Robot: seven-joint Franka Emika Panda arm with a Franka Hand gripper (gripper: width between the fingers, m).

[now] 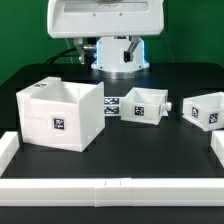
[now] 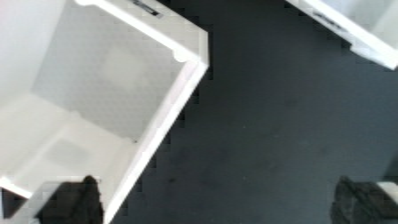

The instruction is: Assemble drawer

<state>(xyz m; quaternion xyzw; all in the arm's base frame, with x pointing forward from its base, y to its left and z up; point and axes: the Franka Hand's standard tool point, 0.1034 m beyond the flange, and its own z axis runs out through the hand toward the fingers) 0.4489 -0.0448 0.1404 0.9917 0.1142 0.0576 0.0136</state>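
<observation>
We see a black table (image 1: 165, 150), matte, filling most of the exterior view. The wrist view shows the same dark surface (image 2: 267, 120). Behind the table is a plain green backdrop (image 1: 25, 30), visible on both sides. A white rail (image 1: 110, 184) runs along the near table edge and turns back a short way at both ends. Light is soft and even, and we get only faint shadows on the table.

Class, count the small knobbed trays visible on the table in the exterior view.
2: first tray beside the housing, second tray farther toward the exterior view's right edge.
</observation>
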